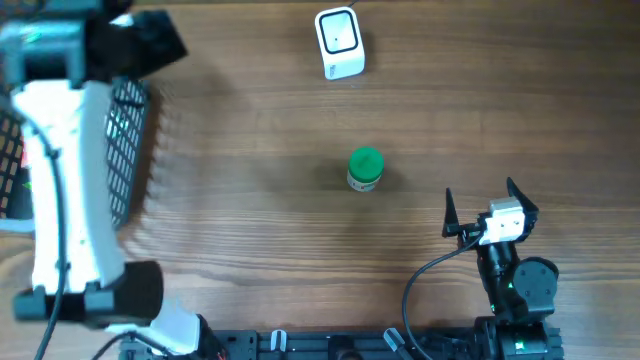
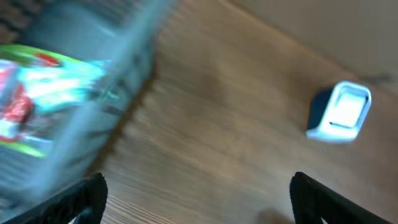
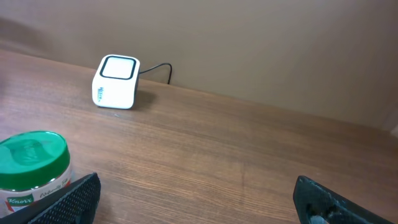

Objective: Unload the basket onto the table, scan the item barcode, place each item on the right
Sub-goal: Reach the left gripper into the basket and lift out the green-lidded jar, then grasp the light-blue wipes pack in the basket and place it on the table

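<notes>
1. Jar [image 1: 365,168] with a green lid, upright on the table [image 1: 250,215] near its middle, touched by nothing; "Knorr" legible on the label in the right wrist view.
2. Scanner [image 1: 339,42], a small white box with a dark-rimmed window on top, at 12 o'clock from the jar and well apart from it, near the far edge; thin dark cable [image 3: 158,67] leading off behind it along the wall.
3. Right gripper [image 1: 480,197] at 4 o'clock from the jar, near it but not touching, well above the table, about midway between the near and far edges; jaws spread wide with nothing between them, pointing toward 12 o'clock; in its own view the jar just inside the left fingertip at the lower left corner, the scanner beyond.
4. Basket [image 1: 125,150] of dark mesh at 9 o'clock from the jar, well apart, at the table's left edge; inside it, blurred green, red and white packets [image 2: 37,106], too smeared to read.
5. Left gripper [image 2: 199,199] at 10 o'clock from the jar, up over the basket's far end at the end of the white left arm [image 1: 60,180]; jaws wide apart, holding nothing; whole left wrist view blurred, with the scanner to the right.
</notes>
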{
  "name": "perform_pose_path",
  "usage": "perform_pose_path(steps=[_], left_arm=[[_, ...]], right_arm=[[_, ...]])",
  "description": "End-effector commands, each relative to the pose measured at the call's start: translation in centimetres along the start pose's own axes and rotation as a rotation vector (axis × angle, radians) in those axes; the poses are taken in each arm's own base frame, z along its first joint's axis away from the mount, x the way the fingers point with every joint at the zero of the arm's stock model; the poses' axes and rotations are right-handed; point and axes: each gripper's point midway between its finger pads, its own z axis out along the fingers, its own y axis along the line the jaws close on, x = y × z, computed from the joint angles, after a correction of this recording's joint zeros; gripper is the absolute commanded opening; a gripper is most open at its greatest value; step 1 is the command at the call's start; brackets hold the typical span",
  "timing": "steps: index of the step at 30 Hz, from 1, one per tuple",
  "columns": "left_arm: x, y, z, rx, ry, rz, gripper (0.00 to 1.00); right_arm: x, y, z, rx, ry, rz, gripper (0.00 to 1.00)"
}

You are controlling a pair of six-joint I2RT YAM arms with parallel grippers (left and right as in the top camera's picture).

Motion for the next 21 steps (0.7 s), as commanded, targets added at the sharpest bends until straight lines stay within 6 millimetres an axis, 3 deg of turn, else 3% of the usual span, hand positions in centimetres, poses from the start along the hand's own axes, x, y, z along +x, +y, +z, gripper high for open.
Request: perform_pose_path(steps=[1, 5, 7, 12, 15, 18, 21], left_arm=[[-2.4, 6.9, -2.5, -0.082, -0.078, -0.194, 1.00], [-2.1, 15.5, -1.3, -0.228, -0.024, -0.479, 1.00], [-1.4, 18.0, 0.3, -0.276, 0.024, -0.528, 0.99], [1.6, 20.6, 7.3, -0.339, 0.169, -0.573, 0.86], [2.7, 21.8, 13.1, -0.333, 0.141, -0.591, 0.83], [3.5, 22.8, 16.6, -0.344, 0.088, -0.621, 0.81], [3.5, 23.3, 18.7, -0.329, 0.031, -0.629, 0.79]], right_arm=[[-0.5, 1.2, -0.1, -0.075, -0.027, -0.001, 1.00], [-0.6, 1.4, -0.1, -0.087, -0.030, -0.003, 1.00], [-0.6, 1.4, -0.1, -0.087, -0.030, -0.003, 1.00], [-0.6, 1.5, -0.1, -0.087, -0.030, -0.003, 1.00], [-0.6, 1.4, -0.1, -0.087, -0.030, -0.003, 1.00], [-0.6, 1.5, -0.1, -0.087, -0.030, -0.003, 1.00], [-0.6, 1.5, -0.1, -0.087, -0.030, -0.003, 1.00]])
